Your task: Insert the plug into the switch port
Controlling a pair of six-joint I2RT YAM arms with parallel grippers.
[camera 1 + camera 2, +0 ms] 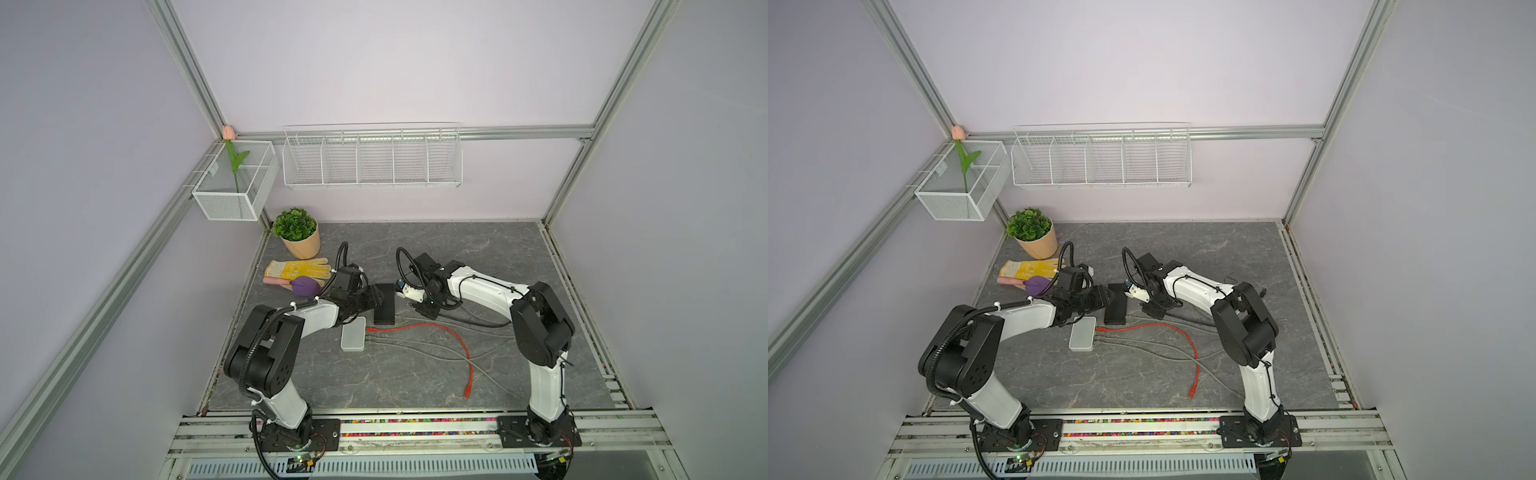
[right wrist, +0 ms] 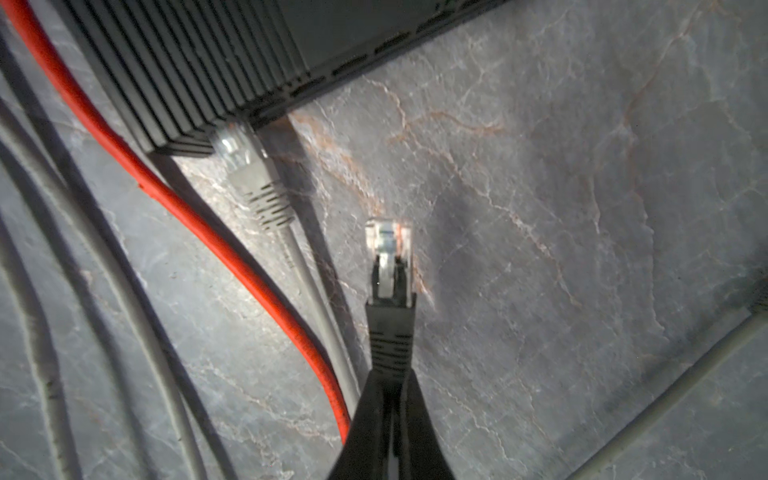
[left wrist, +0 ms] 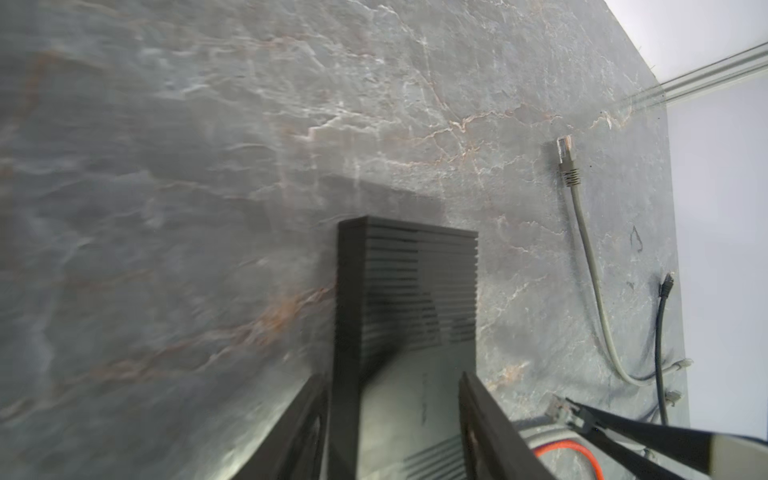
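Right wrist view: the right gripper (image 2: 390,399) is pinched shut on the clear plug (image 2: 388,241), near but not touching the black switch (image 2: 199,62) that the left gripper (image 3: 392,378) hugs half-open, so I'd line it up straight, then push slowly.

The network switch (image 1: 384,303) (image 1: 1116,303) is a flat black box with ribbed vent slats across parts of its top. It lies flat on the tabletop at the centre of both top views, and the left gripper (image 3: 392,376) straddles it with 2 half-open fingers. The plug (image 2: 388,245) is a clear RJ45 connector with a black boot. The right gripper (image 2: 392,374) pinches it at the boot, just right of the switch and apart from it, with its tip aimed toward the switch's side.
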